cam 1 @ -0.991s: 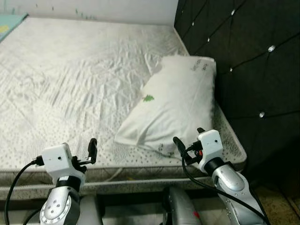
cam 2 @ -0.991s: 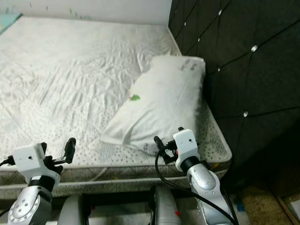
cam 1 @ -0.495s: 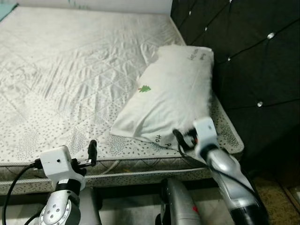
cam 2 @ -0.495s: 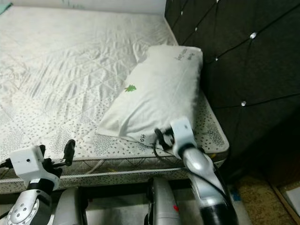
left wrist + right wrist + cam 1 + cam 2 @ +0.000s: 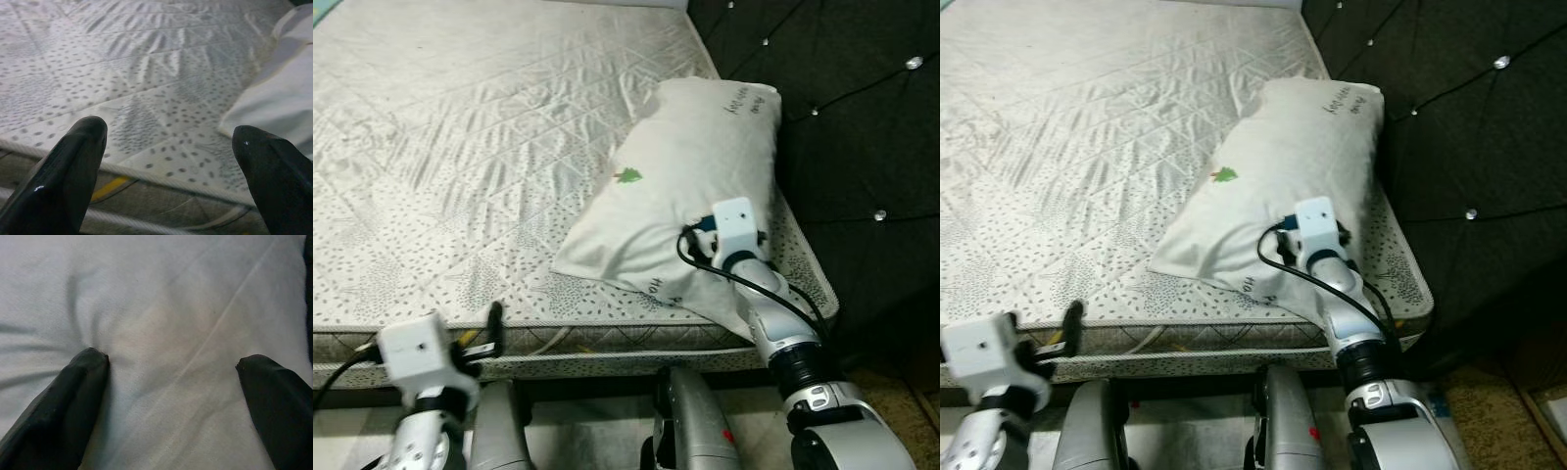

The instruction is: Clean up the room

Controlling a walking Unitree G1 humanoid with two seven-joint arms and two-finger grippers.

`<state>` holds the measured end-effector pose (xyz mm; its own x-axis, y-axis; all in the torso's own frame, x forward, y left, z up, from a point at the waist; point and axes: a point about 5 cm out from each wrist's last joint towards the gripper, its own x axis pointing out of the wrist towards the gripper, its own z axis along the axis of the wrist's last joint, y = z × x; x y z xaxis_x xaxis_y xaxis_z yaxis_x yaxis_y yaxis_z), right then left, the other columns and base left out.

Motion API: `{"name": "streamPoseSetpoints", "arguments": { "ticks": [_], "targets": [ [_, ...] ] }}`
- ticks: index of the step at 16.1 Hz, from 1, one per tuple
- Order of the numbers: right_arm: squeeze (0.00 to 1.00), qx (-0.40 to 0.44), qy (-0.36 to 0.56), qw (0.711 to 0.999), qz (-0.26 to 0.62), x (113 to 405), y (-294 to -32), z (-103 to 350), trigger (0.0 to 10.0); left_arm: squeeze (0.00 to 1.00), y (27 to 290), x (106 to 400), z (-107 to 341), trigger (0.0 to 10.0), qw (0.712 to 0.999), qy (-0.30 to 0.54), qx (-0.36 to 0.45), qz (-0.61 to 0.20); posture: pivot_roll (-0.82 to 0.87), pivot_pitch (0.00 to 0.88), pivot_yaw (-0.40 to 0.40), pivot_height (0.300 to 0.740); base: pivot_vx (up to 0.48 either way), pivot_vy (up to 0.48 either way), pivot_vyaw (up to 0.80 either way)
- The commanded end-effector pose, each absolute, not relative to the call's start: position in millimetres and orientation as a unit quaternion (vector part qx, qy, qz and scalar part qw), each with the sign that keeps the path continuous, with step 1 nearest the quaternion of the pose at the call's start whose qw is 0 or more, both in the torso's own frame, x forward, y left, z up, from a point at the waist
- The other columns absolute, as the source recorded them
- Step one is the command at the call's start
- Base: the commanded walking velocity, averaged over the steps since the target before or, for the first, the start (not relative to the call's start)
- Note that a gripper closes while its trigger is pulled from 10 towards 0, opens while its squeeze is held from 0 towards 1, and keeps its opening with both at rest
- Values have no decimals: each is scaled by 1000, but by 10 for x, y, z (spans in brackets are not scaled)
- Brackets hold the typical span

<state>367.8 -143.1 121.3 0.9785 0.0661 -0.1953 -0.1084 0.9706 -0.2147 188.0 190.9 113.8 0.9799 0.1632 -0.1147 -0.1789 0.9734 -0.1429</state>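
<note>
A bare mattress (image 5: pixel 460 147) with a quilted, speckled cover reaches from the robot toward the far wall. Its near edge runs just in front of the robot, and its right side meets a black tufted headboard (image 5: pixel 862 127). Most of the mattress surface to the left lies open.

One white pillow (image 5: pixel 690 186) lies slanted at the right side of the mattress, its far end against the headboard and its near corner close to the mattress edge. A small green tree mark sits on it.

Two grippers are in view. The right gripper (image 5: pixel 171 369) presses down on the near end of the pillow with its two fingers spread wide, the fabric wrinkling at one fingertip. The left gripper (image 5: pixel 168 134) hangs low before the mattress's near edge, well apart from the pillow, fingers spread wide and empty.
</note>
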Motion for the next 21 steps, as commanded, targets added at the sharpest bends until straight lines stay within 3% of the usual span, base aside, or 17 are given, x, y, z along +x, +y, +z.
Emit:
{"name": "streamPoseSetpoints", "arguments": {
  "ticks": [1,4,8,12,16,21],
  "targets": [
    [0,-117,120,986,14,3646,-1590,1117,10000,0,1874,1877,1167,10000,993,50,-76,80,21,183,-103,551,0,0,0],
    [0,-129,151,980,-11,3573,-1687,927,10000,0,1854,1905,1175,10000,993,55,-75,70,19,176,-87,551,0,0,0],
    [0,-110,103,985,-83,3628,-2007,1116,10000,0,1888,1922,1185,10000,993,54,-71,72,19,164,-84,551,0,0,0],
    [0,-38,32,992,-118,3616,-2223,1300,10000,0,1872,1958,1183,10000,993,54,-72,71,12,151,-82,551,0,0,0],
    [0,94,23,995,-29,3539,-2131,1248,10000,0,1870,1984,1185,10000,994,52,-73,67,9,143,-76,551,0,0,0],
    [0,13,78,996,45,3223,-2373,976,10000,0,1863,2018,1170,10000,994,53,-73,59,-5,138,-67,551,0,0,0]
  ]
}}
